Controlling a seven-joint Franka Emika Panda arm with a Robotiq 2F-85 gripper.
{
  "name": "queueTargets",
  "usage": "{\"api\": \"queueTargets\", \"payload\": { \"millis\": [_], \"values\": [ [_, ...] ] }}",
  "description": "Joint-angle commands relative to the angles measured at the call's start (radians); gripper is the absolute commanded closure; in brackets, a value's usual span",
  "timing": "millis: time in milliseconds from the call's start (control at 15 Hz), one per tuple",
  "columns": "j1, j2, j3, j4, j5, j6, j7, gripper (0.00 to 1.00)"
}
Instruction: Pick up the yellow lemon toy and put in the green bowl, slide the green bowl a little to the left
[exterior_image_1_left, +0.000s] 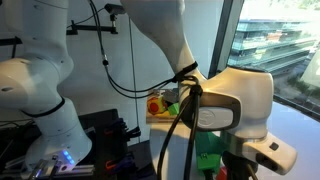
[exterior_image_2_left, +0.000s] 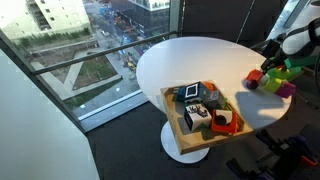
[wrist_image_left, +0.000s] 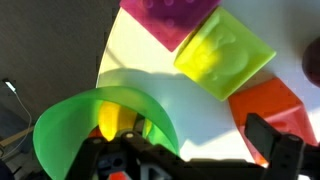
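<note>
In the wrist view the green bowl (wrist_image_left: 70, 125) lies at the lower left on the white table. The yellow lemon toy (wrist_image_left: 112, 120) sits inside it, partly hidden by the bowl's wall and my gripper. My gripper (wrist_image_left: 200, 150) is open, with the fingers far apart. One finger is at the bowl's near rim and the other stands over the table by an orange-red block (wrist_image_left: 270, 100). In an exterior view the gripper (exterior_image_2_left: 290, 45) hangs over a cluster of toys at the table's right edge, where the green bowl (exterior_image_2_left: 290, 70) shows only in part.
A yellow-green block (wrist_image_left: 225, 55) and a magenta block (wrist_image_left: 170, 18) lie beside the bowl. A rectangular wooden tray (exterior_image_2_left: 172, 115) with several toys stands near the table's front edge. Windows surround the round white table (exterior_image_2_left: 190, 60). In an exterior view the arm (exterior_image_1_left: 235, 105) blocks most of the scene.
</note>
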Motion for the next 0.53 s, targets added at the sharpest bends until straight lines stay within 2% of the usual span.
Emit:
{"api": "queueTargets", "payload": {
  "millis": [0, 467],
  "values": [
    [-0.025, -0.015, 0.036, -0.014, 0.047, 0.007, -0.051, 0.00],
    [-0.024, -0.024, 0.060, -0.018, 0.076, 0.004, -0.073, 0.00]
  ]
}}
